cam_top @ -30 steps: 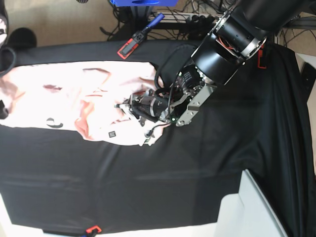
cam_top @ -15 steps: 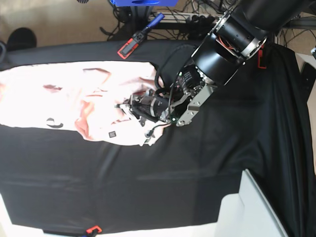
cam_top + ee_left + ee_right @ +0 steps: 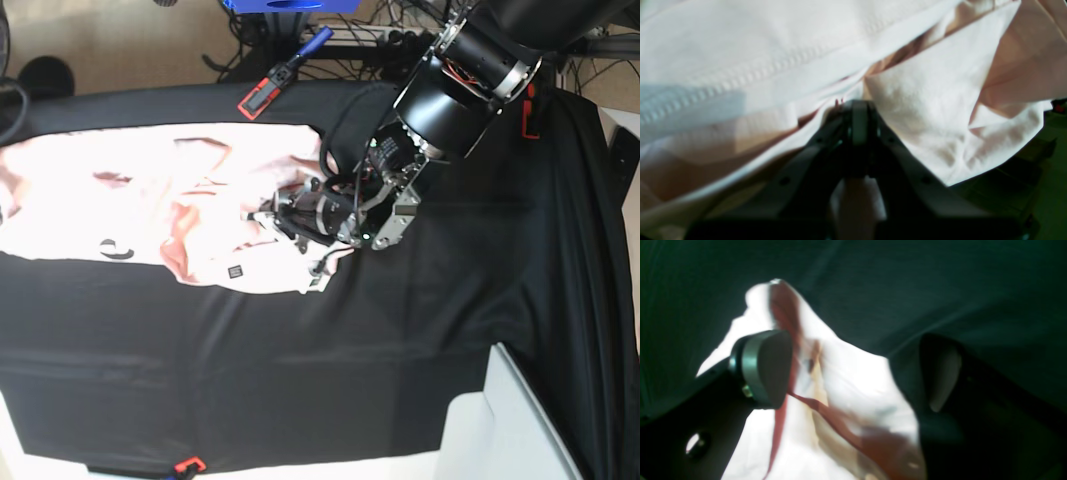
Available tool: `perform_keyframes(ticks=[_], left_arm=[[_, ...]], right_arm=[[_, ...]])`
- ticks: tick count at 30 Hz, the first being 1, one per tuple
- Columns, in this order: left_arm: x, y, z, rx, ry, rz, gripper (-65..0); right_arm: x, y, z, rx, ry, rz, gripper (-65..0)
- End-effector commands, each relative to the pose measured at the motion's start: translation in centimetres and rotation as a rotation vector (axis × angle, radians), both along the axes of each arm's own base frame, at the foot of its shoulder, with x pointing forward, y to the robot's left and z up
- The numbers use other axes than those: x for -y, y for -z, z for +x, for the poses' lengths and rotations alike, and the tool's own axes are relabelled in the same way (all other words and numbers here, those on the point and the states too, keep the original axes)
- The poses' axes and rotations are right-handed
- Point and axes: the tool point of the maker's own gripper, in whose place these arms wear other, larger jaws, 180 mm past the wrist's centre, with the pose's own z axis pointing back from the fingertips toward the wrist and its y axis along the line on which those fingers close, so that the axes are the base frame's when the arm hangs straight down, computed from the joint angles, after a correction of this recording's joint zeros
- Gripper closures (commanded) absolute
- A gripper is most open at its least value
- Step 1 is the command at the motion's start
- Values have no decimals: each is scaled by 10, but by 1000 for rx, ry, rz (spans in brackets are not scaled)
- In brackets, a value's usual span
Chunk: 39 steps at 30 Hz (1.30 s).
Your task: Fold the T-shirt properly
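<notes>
Barely started, by the look of it: T-shirt [image 3: 150, 215] lying wrinkled across the left half of the black table cloth [image 3: 330, 360], no neat fold anywhere yet, so pretty much all the folding left to do. From the base view, only the left gripper [image 3: 290, 215] down on the shirt's right edge, jaw state hard to call there. Left wrist view settles it, jaws pinched together on a fold of pink fabric; right gripper [image 3: 853, 373], missing from base, wide apart over another bit of shirt, gripping nothing.

Left pincer [image 3: 858, 113] clamped, right pincer [image 3: 853, 373] agape
</notes>
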Motion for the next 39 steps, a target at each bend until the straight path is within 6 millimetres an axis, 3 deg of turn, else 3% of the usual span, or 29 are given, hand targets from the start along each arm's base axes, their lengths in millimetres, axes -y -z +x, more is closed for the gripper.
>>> perform_keyframes(ticks=[1,8,14,22,27,33,39], left_arm=[[-102,34,-17,-63,-66,375,0],[-102,34,-17,-63,-66,375,0],[-98,30,-10,-48,-69,364,0],[-88,19,-1,-8,-66,334,0],[-80,17,2,-2,-63,321,0],[-77,17,2,-2,-62,316,0],[-76,16,3,0,-62,315,0]], right_arm=[[-20,9,0,-36,-47,56,-567],[-45,21,-3,-78,-91,112,-560],[-59,28,-12,-138,-127,174,-437],[-80,23,-23,-144,-264,270,-518],[-91,22,-29,-163,-337,299,-519],[-85,18,-42,-215,-387,261,-514],[-91,13,-42,-248,-443,255,-512]])
